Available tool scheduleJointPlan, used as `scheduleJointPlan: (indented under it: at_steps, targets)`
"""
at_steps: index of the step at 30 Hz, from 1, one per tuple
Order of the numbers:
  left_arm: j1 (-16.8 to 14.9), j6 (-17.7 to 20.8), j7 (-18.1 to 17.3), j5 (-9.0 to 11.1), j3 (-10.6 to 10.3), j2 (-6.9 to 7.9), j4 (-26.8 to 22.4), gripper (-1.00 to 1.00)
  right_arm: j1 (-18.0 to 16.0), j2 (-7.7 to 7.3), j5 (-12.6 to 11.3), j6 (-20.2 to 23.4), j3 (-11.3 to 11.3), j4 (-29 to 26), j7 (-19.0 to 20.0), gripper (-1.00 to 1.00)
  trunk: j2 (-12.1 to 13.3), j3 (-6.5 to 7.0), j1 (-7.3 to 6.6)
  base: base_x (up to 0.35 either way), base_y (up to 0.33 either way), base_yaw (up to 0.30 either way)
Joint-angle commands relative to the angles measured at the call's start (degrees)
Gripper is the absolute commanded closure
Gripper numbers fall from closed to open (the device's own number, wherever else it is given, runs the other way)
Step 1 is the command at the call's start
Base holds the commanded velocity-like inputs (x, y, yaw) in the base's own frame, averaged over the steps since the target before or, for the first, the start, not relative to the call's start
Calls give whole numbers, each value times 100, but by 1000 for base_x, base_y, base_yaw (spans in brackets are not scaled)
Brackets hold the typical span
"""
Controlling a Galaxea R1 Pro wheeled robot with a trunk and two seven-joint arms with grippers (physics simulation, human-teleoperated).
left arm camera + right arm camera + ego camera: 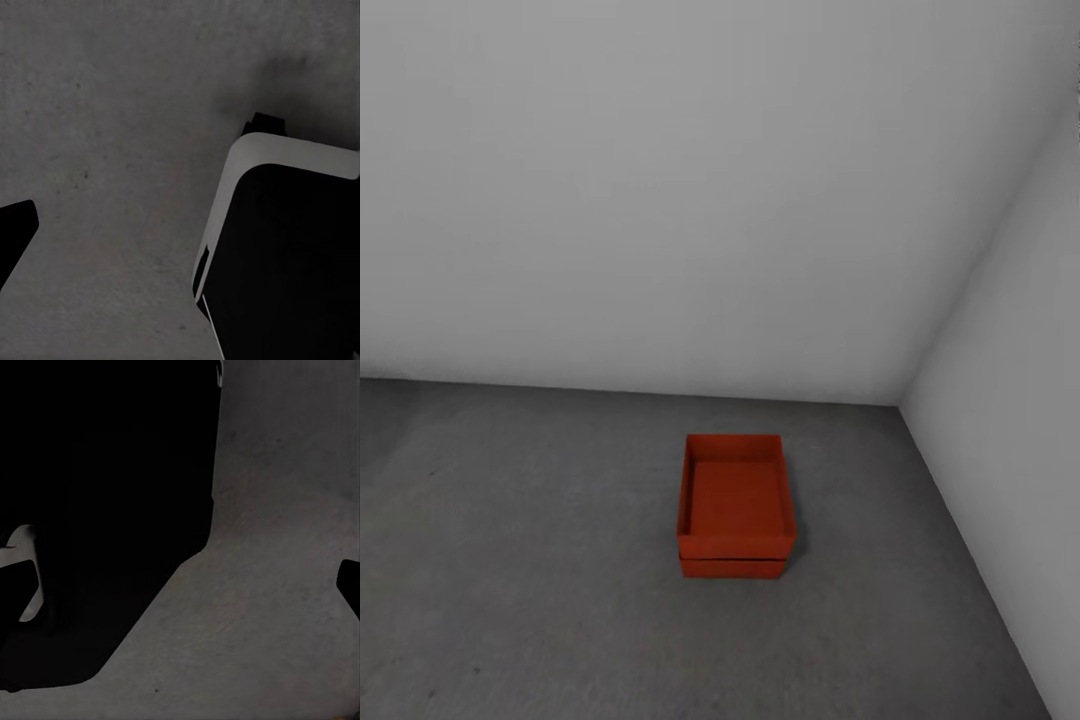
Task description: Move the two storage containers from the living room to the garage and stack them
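Note:
The two storage containers stand stacked on the dark grey floor [540, 560] of the garage, near the corner. The upper orange-red bin [735, 495] sits squarely on the lower one [732, 568], of which just a thin front strip shows. The upper bin is open-topped and empty. No gripper touches them. In the left wrist view my left gripper [180, 232] hangs over bare concrete with one dark fingertip [15, 232] at the frame's edge. My right gripper [180, 589] is open, its fingertips [15, 592] far apart, nothing between them.
Plain pale grey walls [660, 200] meet in a corner at the back right, close behind the stack. My own black and white base [285, 247] shows in both wrist views. Open concrete stretches to the left and in front of the bins.

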Motion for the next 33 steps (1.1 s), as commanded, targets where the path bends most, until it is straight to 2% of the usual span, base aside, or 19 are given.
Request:
scheduleJointPlan:
  at_steps: [1,14,16,19,22,25,28,33]
  targets:
    - [-3,21,13,34,-17,2,-3,-100,-8,3,-2,-24,44,18,-31,-100,-9,1,3,0,0,0]
    - [5,19,-5,69,-5,-38,2,-100,-8,17,0,-20,44,18,-23,-100,-9,120,3,0,0,0]
    - [135,15,-15,77,-2,-67,11,-100,-8,24,-3,-20,41,18,-23,-100,-9,139,3,0,0,0]
    - [503,4,-86,67,0,-88,13,-100,-8,32,-9,-20,37,18,-23,-100,-9,166,3,0,0,0]
    - [845,-144,-415,72,1,-110,14,-100,-8,39,-17,-20,36,18,-23,-100,-9,194,3,0,0,0]
    - [983,-381,-753,85,1,-103,19,-100,-8,42,-21,-20,35,18,-23,-100,-9,221,3,0,0,0]
    - [1050,-512,-949,91,1,-100,20,-100,-8,38,-24,-20,35,18,-23,-100,-9,249,3,0,0,0]
    - [1088,-610,-1056,95,1,-110,22,-100,-8,26,-30,-20,28,18,-23,-100,-9,295,3,0,0,0]
